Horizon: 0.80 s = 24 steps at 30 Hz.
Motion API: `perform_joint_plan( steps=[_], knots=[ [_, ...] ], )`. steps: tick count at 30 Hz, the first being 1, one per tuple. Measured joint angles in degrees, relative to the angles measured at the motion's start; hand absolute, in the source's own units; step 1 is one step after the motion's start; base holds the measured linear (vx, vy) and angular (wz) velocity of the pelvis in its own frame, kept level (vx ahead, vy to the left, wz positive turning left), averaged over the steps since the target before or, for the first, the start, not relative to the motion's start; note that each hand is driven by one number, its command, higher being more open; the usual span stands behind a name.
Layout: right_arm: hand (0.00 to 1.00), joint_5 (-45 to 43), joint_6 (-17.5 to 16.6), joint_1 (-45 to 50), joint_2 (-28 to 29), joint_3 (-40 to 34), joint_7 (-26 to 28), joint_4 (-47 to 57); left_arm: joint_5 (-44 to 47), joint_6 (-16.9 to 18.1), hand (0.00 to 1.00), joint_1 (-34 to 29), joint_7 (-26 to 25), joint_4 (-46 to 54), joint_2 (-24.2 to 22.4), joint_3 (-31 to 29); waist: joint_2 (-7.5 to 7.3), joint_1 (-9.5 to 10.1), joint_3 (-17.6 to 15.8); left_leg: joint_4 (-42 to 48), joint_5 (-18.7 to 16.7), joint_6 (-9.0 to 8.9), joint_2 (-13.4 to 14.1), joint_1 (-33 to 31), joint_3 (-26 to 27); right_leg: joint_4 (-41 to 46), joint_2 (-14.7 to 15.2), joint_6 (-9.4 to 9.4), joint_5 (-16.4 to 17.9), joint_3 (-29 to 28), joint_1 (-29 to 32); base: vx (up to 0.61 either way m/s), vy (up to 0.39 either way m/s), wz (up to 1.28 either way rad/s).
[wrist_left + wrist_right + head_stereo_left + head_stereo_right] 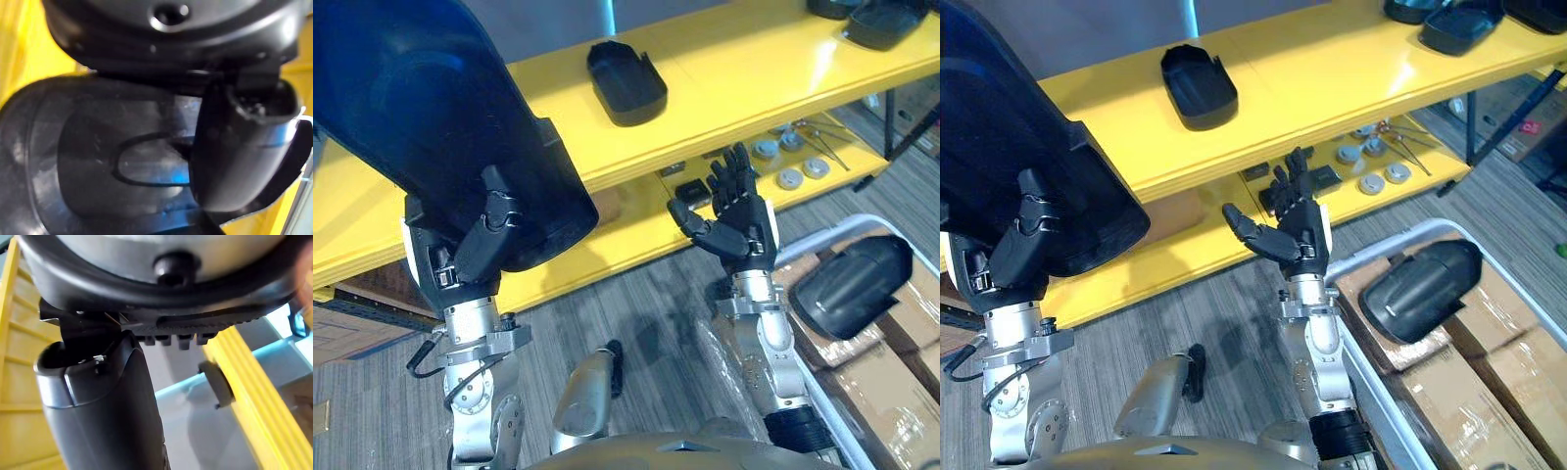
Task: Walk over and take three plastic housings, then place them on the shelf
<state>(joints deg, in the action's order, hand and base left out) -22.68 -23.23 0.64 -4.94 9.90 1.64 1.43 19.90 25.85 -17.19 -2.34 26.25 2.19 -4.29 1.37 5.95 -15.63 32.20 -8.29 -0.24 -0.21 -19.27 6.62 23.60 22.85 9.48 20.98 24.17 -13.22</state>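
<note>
The robot's left hand (pixel 470 250) is closed on 1 large black plastic housing (pixel 440 117), a glossy rounded shell. It holds the shell up by the lower edge, so the shell rises above the hand and up to the yellow top shelf board (pixel 734 69). In the left wrist view the thumb (pixel 239 147) lies curled across the shell's hollow inner face (pixel 98 156); the fingers on the other side are hidden behind the plastic.

The right hand (pixel 739 220) carries nothing. It stands wide, palm turned inward, fingers straight and slightly fanned, thumb stuck out toward the left hand. In its own wrist view the thumb (pixel 102 406) stands free, with nothing against it.

Beyond the right hand's fingertips and higher, a 2nd black plastic housing (pixel 626 83) lies on the top board, open side up, well apart from both hands. Further along that board, off to the right hand's outer side, more black housings (pixel 1459 27) sit at the far end. Just past the right hand's fingertips, on the yellow lower shelf board (pixel 626 245), lie several small grey round discs (pixel 790 178).

On the outer side of the right hand, and lower than it, another black housing (pixel 850 284) rests dome side up on brown cardboard boxes wrapped in clear film (pixel 1459 411). It is near the hand but not touching it. Below both hands is a grey wood-grain floor (pixel 636 313).
</note>
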Motion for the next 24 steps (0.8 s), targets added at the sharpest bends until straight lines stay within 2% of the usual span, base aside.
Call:
perform_joint_plan(
  steps=[1, 2, 3, 4, 5, 6, 7, 8, 9, 11, 12, 13, 14, 15, 16, 17, 18, 20, 22, 23, 24],
  knots=[
    [1.0, 0.0, 0.0, 0.0, 0.3, 0.0, -0.3, 0.0, 0.0, -0.1, 0.0, 0.4, 0.7, 0.0, 0.0, -0.7, 0.26, 0.06, 0.2, 0.9, -1.4, 0.98, -0.8, 0.2, -0.3, 5.8, 1.6, -3.66, -2.6, -1.0, 2.1, 0.29, 0.271, 0.26],
    [1.0, 0.0, 0.0, 0.0, 0.4, 0.0, -0.6, 0.0, 0.0, -0.1, 0.0, 0.7, 1.3, 0.1, 0.2, -1.6, 0.16, 0.2, 0.2, 0.4, -2.2, 1.89, -1.4, 1.3, -0.4, 12.3, 3.4, -7.92, -6.9, -2.6, 5.3, 0.29, 0.3, 0.26],
    [1.0, -0.1, 0.0, 0.0, 0.6, -0.3, -0.5, 0.0, 0.1, -0.3, 0.0, 1.0, 1.6, 0.2, 0.6, -2.5, -0.09, 0.23, 0.3, -1.0, -3.0, 2.76, -2.4, 3.0, -0.6, 18.0, 4.5, -11.24, -12.9, -5.5, 8.4, 0.26, 0.245, 0.16],
    [1.0, -0.1, 0.0, 0.0, 0.7, -0.4, -0.5, 0.0, 0.0, -0.4, 0.0, 1.0, 1.6, 0.3, 0.9, -2.9, -0.33, -0.02, 0.4, -2.1, -3.2, 3.19, -3.1, 4.3, -1.0, 20.5, 4.5, -11.41, -17.2, -8.0, 9.9, 0.24, 0.179, 0.19],
    [1.0, -0.1, -0.1, 0.1, 0.9, -0.5, -0.4, 0.0, 0.1, -0.7, 0.0, 1.2, 1.4, 0.3, 1.5, -3.3, -0.75, -0.68, 0.7, -3.8, -3.2, 4.19, -3.9, 6.0, -2.0, 24.4, 3.6, -9.29, -19.1, -12.0, 12.3, 0.31, 0.142, 0.45],
    [1.0, 0.0, -0.3, 0.2, 1.4, -0.6, -0.4, 0.5, 0.3, -1.0, 0.0, 1.7, 0.8, 0.2, 2.3, -3.3, -1.01, -1.73, 0.8, -5.8, -2.9, 5.4, -4.4, 8.0, -3.8, 29.7, 0.1, -8.03, -14.2, -14.4, 15.6, 0.24, 0.098, 0.52],
    [1.0, 0.3, -0.6, 0.2, 1.4, -0.6, -0.4, 0.8, 0.3, -1.2, 0.0, 2.1, 0.5, 0.2, 2.5, -3.3, -0.96, -2.08, 0.8, -6.8, -2.8, 5.6, -4.4, 9.2, -4.6, 31.0, -1.7, -7.71, -11.9, -14.8, 17.3, 0.37, 0.097, 0.6],
    [1.0, 1.9, -0.9, 0.2, 1.3, -1.2, -0.5, 1.9, 0.2, -1.2, 0.0, 2.6, -0.1, 0.2, 2.8, -3.0, -0.96, -2.62, 0.8, -9.3, -2.3, 5.65, -4.5, 11.9, -5.9, 30.4, -5.2, -7.74, -8.2, -14.1, 19.9, 0.32, 0.045, 0.55],
    [1.0, 2.4, -1.3, 0.0, 0.8, -2.0, -0.7, 3.8, 0.2, -1.2, 0.0, 3.2, -0.9, 0.1, 3.0, -2.3, -0.92, -2.97, 0.9, -11.4, -1.8, 5.36, -4.6, 14.5, -7.0, 26.2, -8.3, -8.11, -6.1, -12.9, 22.0, 0.38, 0.043, 0.63],
    [1.0, 2.2, -2.7, -0.7, -0.4, -3.6, -0.9, 7.1, 0.2, -1.3, 0.0, 4.3, -1.6, 0.0, 3.4, -1.3, -0.55, -3.44, 1.1, -12.8, -1.8, 5.18, -4.7, 16.4, -8.9, 16.8, -12.7, -7.84, -5.6, -14.0, 24.5, 0.29, -0.02, 0.76],
    [1.0, 1.2, -4.8, -2.0, -2.2, -5.8, -0.6, 11.2, 0.0, -1.1, 0.0, 5.4, -1.9, -0.6, 3.7, -0.4, -0.19, -4.49, 1.4, -13.0, -2.3, 4.43, -5.2, 17.3, -11.7, 8.5, -15.9, -6.27, -6.7, -17.0, 26.7, 0.32, -0.059, 0.99],
    [1.0, 0.3, -5.4, -2.4, -2.9, -6.9, -0.2, 12.9, 0.0, -1.1, 0.0, 5.9, -2.0, -1.4, 4.0, -0.1, -0.17, -4.91, 1.4, -13.0, -2.5, 4.12, -5.5, 17.9, -12.5, 6.0, -16.6, -5.53, -7.5, -18.3, 27.1, 0.38, -0.093, 1.26],
    [1.0, -1.7, -6.4, -3.1, -4.0, -8.6, 0.5, 16.2, 0.0, -1.1, 0.0, 6.1, -2.0, -2.7, 4.8, 0.2, -0.8, -5.44, 1.7, -13.1, -3.2, 3.04, -6.3, 19.3, -13.5, 1.1, -17.1, -5.67, -11.1, -19.5, 27.1, 0.33, -0.119, 1.1],
    [1.0, -4.3, -7.5, -4.2, -4.5, -9.9, 2.1, 18.8, 0.0, -1.1, 0.0, 5.6, -2.0, -3.4, 5.9, -0.1, -2.67, -5.92, 3.0, -12.9, -4.6, 1.98, -7.6, 20.4, -13.6, -3.7, -16.4, -7.56, -21.1, -19.4, 26.5, 0.34, -0.141, 1.01],
    [1.0, -6.0, -8.1, -4.9, -5.1, -10.4, 3.2, 19.8, 0.0, -1.0, 0.0, 5.5, -1.9, -3.6, 6.0, -0.4, -3.06, -6.14, 3.6, -12.3, -6.0, 2.08, -7.9, 20.7, -13.7, -4.2, -16.2, -8.31, -21.3, -18.6, 26.0, 0.35, -0.175, 0.59],
    [1.0, -9.8, -9.0, -7.0, -7.0, -11.1, 5.7, 19.9, 0.0, -1.1, 0.0, 5.2, -2.0, -3.9, 5.0, -0.6, -0.75, -5.4, 5.0, -11.0, -8.0, 2.04, -5.5, 20.4, -14.4, -5.9, -17.9, -8.53, -21.1, -17.3, 24.7, 0.34, -0.161, 0.2],
    [1.0, -11.0, -8.8, -8.0, -7.6, -11.1, 6.7, 19.9, 0.1, -1.1, 0.0, 5.3, -2.0, -3.9, 5.0, -0.9, -0.28, -5.22, 5.3, -10.7, -8.4, 1.5, -4.8, 20.5, -14.6, -7.3, -18.7, -8.58, -21.1, -17.1, 23.8, 0.33, -0.147, 0.08],
    [1.0, -12.5, -7.1, -9.4, -9.0, -12.2, 7.6, 20.0, 0.3, -1.2, 0.0, 6.1, -1.7, -3.9, 5.0, -1.1, 1.03, -4.95, 6.2, -10.9, -8.8, 1.03, -2.7, 20.9, -14.8, -10.8, -20.5, -9.35, -21.3, -15.5, 21.3, 0.28, -0.119, 0.15],
    [1.0, -12.0, -4.6, -8.6, -8.8, -13.1, 7.3, 19.8, 0.3, -1.9, 0.0, 6.1, -1.0, -3.9, 5.0, -1.0, 1.75, -4.99, 6.6, -11.2, -8.5, 0.58, -2.0, 21.7, -13.8, -12.0, -20.9, -9.77, -21.0, -14.8, 19.8, 0.21, -0.069, 0.17],
    [1.0, -11.9, -3.2, -7.4, -8.8, -13.3, 7.1, 19.5, 0.3, -2.7, 0.0, 6.1, -0.6, -4.0, 5.0, -1.0, 1.9, -5.05, 6.7, -10.2, -7.7, -0.59, -1.9, 21.7, -12.2, -13.2, -20.8, -9.79, -21.0, -14.4, 18.4, 0.14, -0.036, 0.17],
    [1.0, -11.9, -2.6, -6.6, -8.8, -13.4, 7.0, 19.4, 0.3, -2.9, 0.0, 6.1, -0.4, -4.0, 4.9, -0.9, 1.95, -5.1, 6.6, -9.1, -7.3, -0.98, -1.9, 21.4, -11.1, -13.7, -20.5, -9.79, -21.0, -14.1, 17.6, 0.11, -0.011, 0.36]
  ],
)
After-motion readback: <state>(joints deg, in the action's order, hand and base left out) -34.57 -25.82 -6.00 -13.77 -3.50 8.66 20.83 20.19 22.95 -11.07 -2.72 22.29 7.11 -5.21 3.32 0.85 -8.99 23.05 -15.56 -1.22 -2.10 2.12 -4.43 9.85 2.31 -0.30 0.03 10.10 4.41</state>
